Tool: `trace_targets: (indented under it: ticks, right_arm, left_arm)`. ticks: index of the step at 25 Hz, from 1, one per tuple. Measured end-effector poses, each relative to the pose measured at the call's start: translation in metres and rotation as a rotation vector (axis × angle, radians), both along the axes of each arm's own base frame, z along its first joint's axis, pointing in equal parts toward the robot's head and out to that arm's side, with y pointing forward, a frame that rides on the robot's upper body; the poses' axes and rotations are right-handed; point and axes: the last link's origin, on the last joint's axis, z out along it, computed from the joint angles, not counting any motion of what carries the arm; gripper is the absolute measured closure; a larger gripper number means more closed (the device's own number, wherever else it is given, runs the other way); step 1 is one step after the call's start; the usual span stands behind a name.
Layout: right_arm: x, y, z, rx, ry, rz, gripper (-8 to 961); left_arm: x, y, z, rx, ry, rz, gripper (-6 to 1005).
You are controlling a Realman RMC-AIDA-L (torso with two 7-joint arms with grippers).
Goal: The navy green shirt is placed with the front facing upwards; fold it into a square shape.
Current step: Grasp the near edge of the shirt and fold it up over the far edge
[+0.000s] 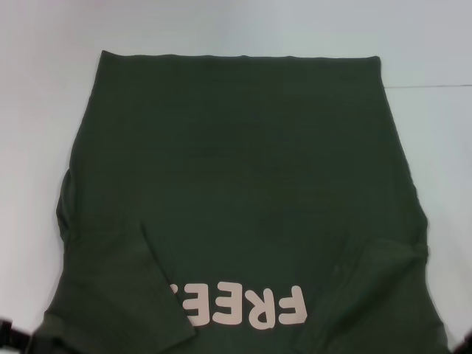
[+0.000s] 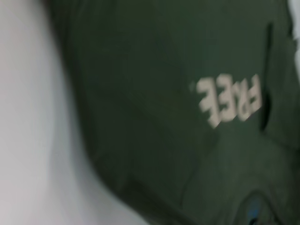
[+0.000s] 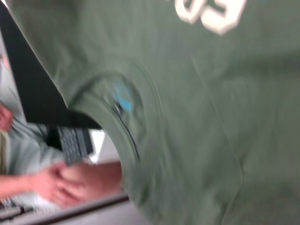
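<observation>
The navy green shirt lies flat on the white table, front up, its hem at the far side. The pale "FREE" lettering sits near the front edge of the head view. Both sides are folded inward over the front: one flap covers the lettering's end, the other lies at the right. The round collar with its blue label shows in the right wrist view, and the blue label also shows in the left wrist view. Only dark bits of my left arm and right arm show at the bottom corners. My left gripper's fingers show at the left corner.
White tabletop surrounds the shirt on the left, far and right sides. Beyond the table's near edge, the right wrist view shows a person's clasped hands and a dark keyboard.
</observation>
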Motion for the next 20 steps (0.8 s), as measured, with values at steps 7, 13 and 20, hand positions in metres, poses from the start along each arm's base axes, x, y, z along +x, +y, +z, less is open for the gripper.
trace_targets:
  ticks: [7,13,20]
  right_arm:
    - [-0.006,0.022,0.034,0.241,0.192,-0.037,928]
    - [0.004,0.039,0.062,0.509,0.291,-0.131,927]
    - [0.009,0.063,0.072,0.813,0.415,-0.191,926]
  left_arm:
    - [0.012,0.031,0.027,0.243,-0.139,-0.02,897]
    - [0.002,0.049,0.042,0.514,-0.225,0.029,894]
    - [-0.004,0.072,0.022,0.738,-0.327,0.043,890]
